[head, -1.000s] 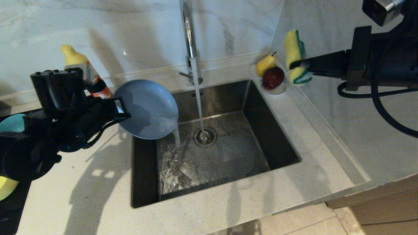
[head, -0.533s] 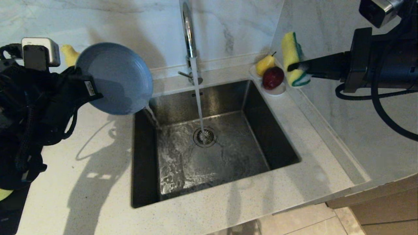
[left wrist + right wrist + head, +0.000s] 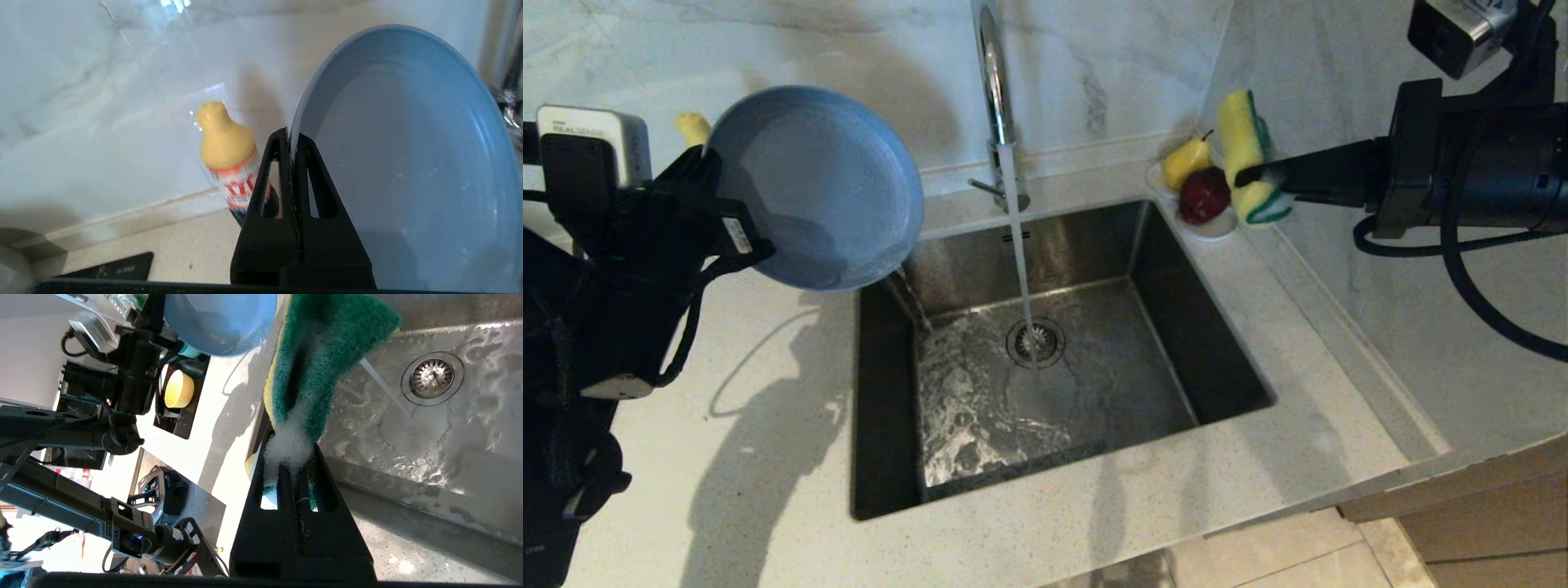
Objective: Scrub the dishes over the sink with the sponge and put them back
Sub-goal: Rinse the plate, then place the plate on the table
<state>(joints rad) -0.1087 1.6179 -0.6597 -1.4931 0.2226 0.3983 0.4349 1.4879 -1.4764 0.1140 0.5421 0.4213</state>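
We find the left gripper (image 3: 292, 163) clamped on the plate (image 3: 821, 188) rim, tilted above the sink's (image 3: 1225, 327) left edge, draining; the right gripper (image 3: 1245, 175) pinches the sponge (image 3: 1241, 155) near the back corner. We advise holding the tilt until dripping stops

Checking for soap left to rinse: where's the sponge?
In the head view the sponge is pinched in the right gripper, up at the sink's back right corner beside the fruit saucer.

Grey-blue plate (image 3: 821, 188) tilted on edge, dripping over sink (image 3: 1045, 359) corner; soapy yellow-green sponge (image 3: 1245, 155) aloft.
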